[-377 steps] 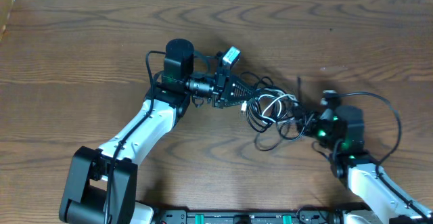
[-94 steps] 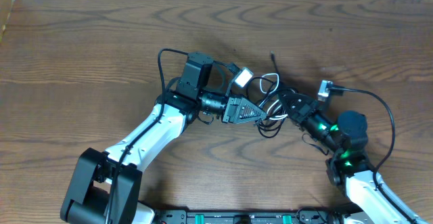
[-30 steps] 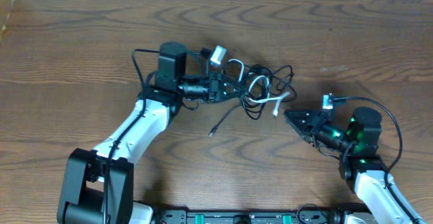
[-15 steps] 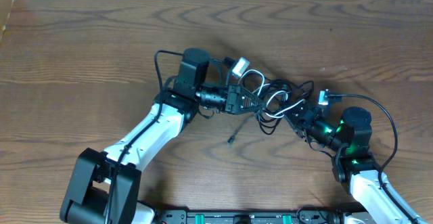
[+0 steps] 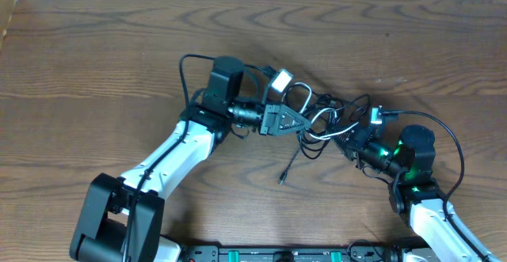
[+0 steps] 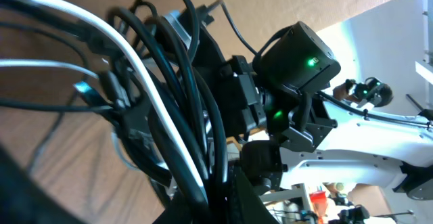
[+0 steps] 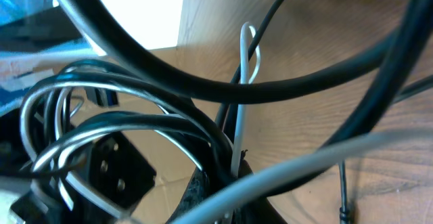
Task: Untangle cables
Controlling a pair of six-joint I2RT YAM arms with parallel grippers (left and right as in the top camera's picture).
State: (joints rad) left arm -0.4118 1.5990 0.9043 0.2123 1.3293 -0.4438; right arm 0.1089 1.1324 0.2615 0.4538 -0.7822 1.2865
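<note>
Overhead, you had the cables (image 5: 321, 118), a knot of thin black and white cords, bunched between the two arms a little right of the middle of the wooden table (image 5: 95, 56). One black strand trailed out of the knot toward the near edge. It ended in a small plug (image 5: 281, 180) hanging loose above the wood.

The main risk, as I judge it, was that both arms gripped the same knot from opposite sides. If you pulled them apart while each held several strands together, the loops would likely cinch tighter rather than come free. A sharp pull could also strain a plug end or drag the whole bundle out of one grip. Both wrist views were crowded with cords close to the lens. Picking out a single strand from them would have been hard, and a cord might have snagged on a camera or a finger.

The left gripper (image 5: 304, 126) reached in from the left with its jaws closed tight on the cables. In the left wrist view, black and white strands ran down together into the pinch at the bottom of the frame. The right gripper (image 5: 344, 134) came in from the right, its jaws also fully closed, at the right edge of the knot. In the right wrist view the cords converged at its fingers, so it appeared to hold the cables too. Which strands it held I could not tell.
</note>
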